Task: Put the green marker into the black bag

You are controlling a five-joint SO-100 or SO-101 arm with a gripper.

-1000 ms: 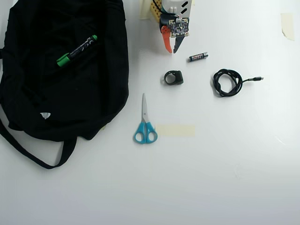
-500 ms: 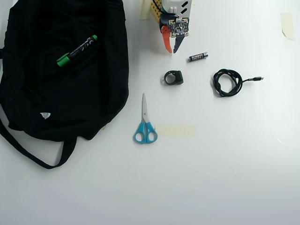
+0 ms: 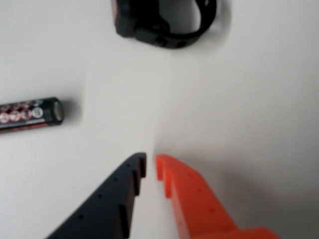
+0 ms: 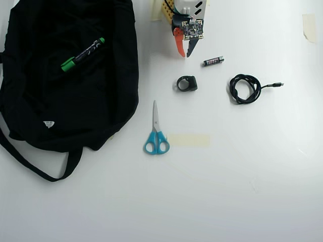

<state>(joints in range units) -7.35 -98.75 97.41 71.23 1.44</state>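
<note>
The green marker (image 4: pixel 82 54) lies slantwise on top of the black bag (image 4: pixel 60 111) at the left of the overhead view; the gripper (image 4: pixel 183 54), well apart from it, hangs empty over the white desk (image 4: pixel 242 176), its fingers nearly pressed together, near the battery (image 4: pixel 213 61)

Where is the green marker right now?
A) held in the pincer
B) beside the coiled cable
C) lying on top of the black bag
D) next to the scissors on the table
C. In the overhead view the marker lies on the bag, far from the pincer, which holds nothing, its fingers nearly together.
</note>
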